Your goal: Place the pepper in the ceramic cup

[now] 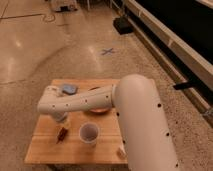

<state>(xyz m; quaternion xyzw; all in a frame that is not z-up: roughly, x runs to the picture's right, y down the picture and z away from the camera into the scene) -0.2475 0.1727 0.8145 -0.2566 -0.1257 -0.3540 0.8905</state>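
Note:
The pepper [62, 134], small and dark red, lies on the wooden table [50, 150] near its front left. The ceramic cup [89, 134], white with a greyish inside, stands upright just right of the pepper. My white arm reaches from the lower right across the table to the left. My gripper [61, 120] hangs at its end, directly above the pepper and very close to it. The arm's wrist hides most of the gripper.
An orange bowl [98, 111] sits behind the cup, mostly hidden under my arm. A blue-grey object [68, 89] lies at the table's back left. A small pale object [121, 151] sits near the front right edge. Floor surrounds the table.

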